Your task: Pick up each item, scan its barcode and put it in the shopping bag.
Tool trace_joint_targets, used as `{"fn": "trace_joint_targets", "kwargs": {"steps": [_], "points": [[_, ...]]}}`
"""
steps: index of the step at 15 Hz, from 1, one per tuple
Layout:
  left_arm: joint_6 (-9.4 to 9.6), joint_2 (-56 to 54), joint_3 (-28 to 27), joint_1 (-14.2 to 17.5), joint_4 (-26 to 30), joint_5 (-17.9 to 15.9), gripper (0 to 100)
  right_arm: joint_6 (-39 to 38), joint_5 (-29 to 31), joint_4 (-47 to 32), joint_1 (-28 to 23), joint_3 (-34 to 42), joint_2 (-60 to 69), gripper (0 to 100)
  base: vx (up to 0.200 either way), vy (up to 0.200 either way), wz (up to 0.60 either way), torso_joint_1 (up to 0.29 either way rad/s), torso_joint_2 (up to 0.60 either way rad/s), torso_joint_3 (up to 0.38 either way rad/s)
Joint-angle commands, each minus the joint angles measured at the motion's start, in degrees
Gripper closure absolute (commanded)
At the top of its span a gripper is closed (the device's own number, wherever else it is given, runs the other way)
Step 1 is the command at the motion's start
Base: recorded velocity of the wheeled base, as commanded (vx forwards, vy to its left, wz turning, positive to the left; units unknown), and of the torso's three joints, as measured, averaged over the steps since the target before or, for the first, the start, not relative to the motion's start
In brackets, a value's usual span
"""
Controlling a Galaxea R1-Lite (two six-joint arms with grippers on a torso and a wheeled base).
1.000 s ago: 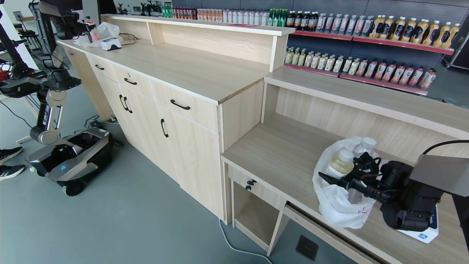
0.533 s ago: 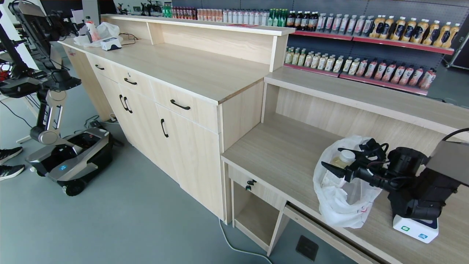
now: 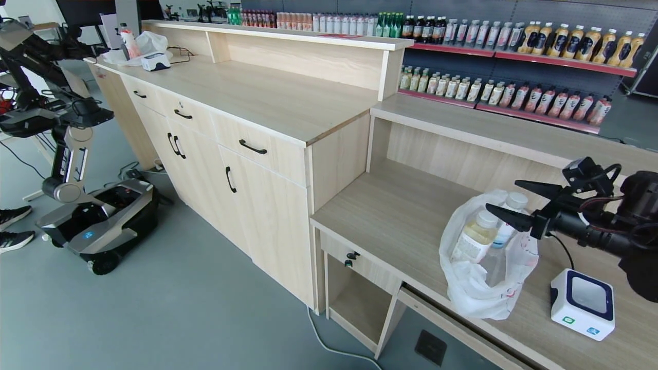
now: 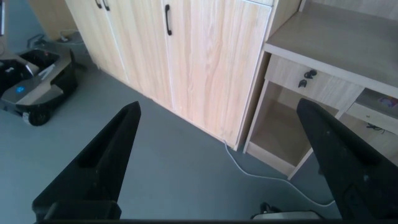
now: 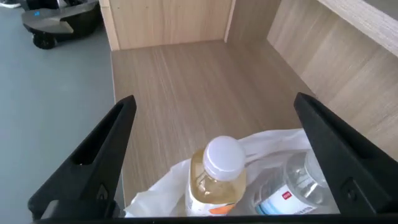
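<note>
Shopping bag [image 3: 473,293] on low counter holds both upright & touching: yellowish bottle [image 3: 475,236], clear bottle [image 3: 506,218]. Right gripper [image 3: 501,194] just above bag, jaws wide, empty. Drop-off looks done; lift clear w/o snagging bag rim or tipping bottles. Scanner [image 3: 583,303] just beside bag. Left gripper [image 4: 219,104] well apart from bag, over floor, jaws wide, empty. Bottle bases hidden by bag; counter past scanner cut off, so can't tell if items remain.
</note>
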State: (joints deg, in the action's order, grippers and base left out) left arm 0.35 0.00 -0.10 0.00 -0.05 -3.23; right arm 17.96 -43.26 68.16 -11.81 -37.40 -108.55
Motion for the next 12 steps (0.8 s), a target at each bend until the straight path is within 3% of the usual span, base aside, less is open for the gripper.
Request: {"fn": "trace_joint_targets", "kwargs": {"steps": [1, 3, 6, 11, 12], "points": [[0.00, 0.09, 0.01, 0.00, -0.04, -0.02, 0, 5.16, 3.80, -3.73, -3.04, 3.56, 8.96, 0, 0.000, 0.000, -0.60, 0.007, 0.01, 0.002], [0.00, 0.09, 0.01, 0.00, -0.04, -0.02, 0, 7.44, 16.72, -8.74, -3.30, 0.14, 10.46, 0, 0.000, 0.000, -0.60, 0.005, 0.00, 0.002], [0.00, 0.09, 0.01, 0.00, 0.05, -0.02, 0, 1.82, 25.33, -16.83, -3.22, -3.64, 16.44, 0, 0.000, 0.000, -0.60, 0.002, 0.00, -0.002], [0.00, 0.09, 0.01, 0.00, -0.04, -0.02, 0, -1.70, 29.11, -35.02, -3.30, -3.03, 30.76, 0, 0.000, 0.000, -0.60, -0.002, 0.00, 0.001], [0.00, 0.09, 0.01, 0.00, -0.04, -0.02, 0, -1.70, 29.11, -35.20, -3.30, -2.94, 31.03, 0, 0.000, 0.000, -0.60, 0.002, 0.00, 0.007]]}}
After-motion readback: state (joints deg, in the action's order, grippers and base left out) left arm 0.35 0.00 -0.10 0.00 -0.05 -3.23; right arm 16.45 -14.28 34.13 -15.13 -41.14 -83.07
